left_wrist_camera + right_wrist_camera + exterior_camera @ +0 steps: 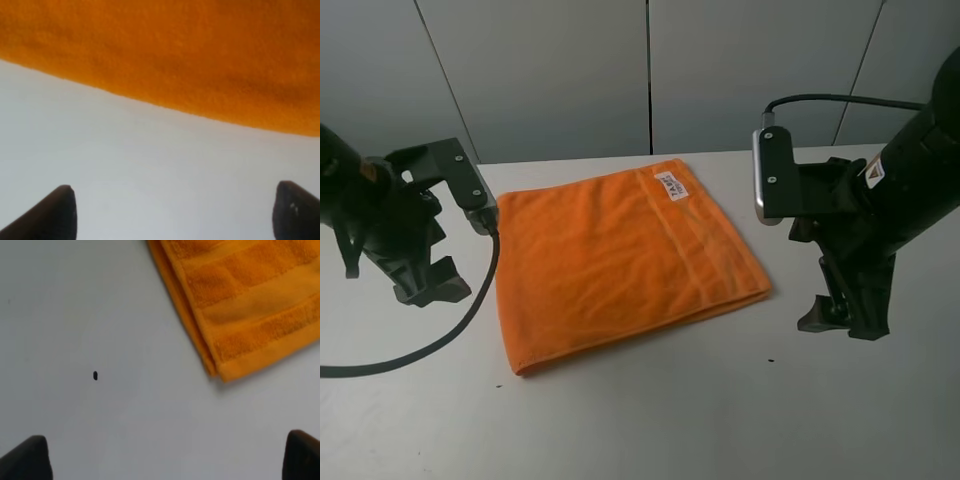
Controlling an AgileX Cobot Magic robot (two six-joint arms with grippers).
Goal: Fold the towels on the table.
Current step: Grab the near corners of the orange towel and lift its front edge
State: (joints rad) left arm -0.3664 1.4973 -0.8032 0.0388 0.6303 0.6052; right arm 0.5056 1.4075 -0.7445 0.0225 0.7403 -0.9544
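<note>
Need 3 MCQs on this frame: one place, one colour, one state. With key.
1. Where on the towel is the white label? A. far edge, towards the right arm B. near edge C. centre
2. Towel colour? A. blue B. orange C. green
3. State of left gripper and right gripper? A. both open, empty B. left shut on towel C. right shut on towel
Key: 1A, label sits by the far right corner; 2B, plainly orange; 3A, fingers spread over bare table, apart from the towel.
</note>
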